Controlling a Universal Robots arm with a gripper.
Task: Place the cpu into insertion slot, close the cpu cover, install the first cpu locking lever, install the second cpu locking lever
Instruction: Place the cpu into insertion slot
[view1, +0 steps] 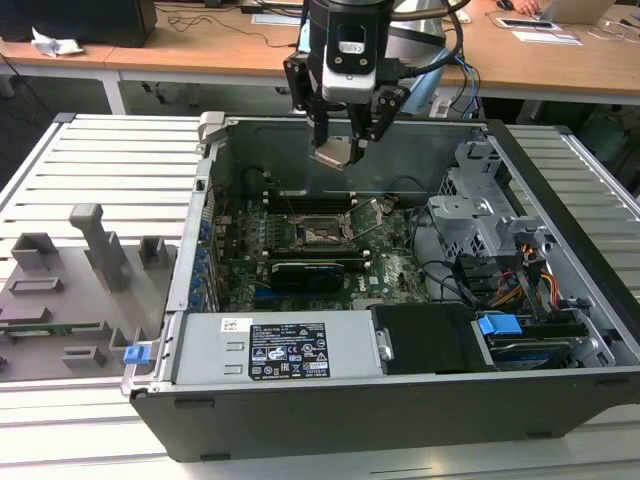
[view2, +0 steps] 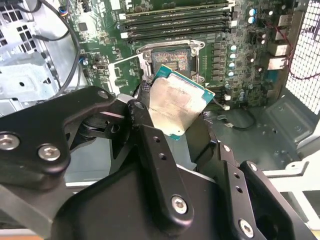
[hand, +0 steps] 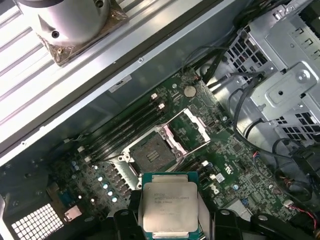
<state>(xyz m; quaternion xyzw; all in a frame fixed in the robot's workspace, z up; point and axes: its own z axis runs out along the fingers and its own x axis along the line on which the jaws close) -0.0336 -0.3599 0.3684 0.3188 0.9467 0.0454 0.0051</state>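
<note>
My gripper hangs above the open computer case, shut on the cpu, a flat square chip with a silvery top. The cpu sits between the black fingers in both wrist views. Below it on the green motherboard, the insertion slot lies bare with its dark pin field showing. The cpu cover is swung open beside the slot. The cpu is well above the slot and does not touch it.
A long black expansion card lies just in front of the slot, and memory slots run along its other side. A metal drive cage with cables stands at the exterior view's right. The power supply fills the case's front. Grey fixtures sit outside, left.
</note>
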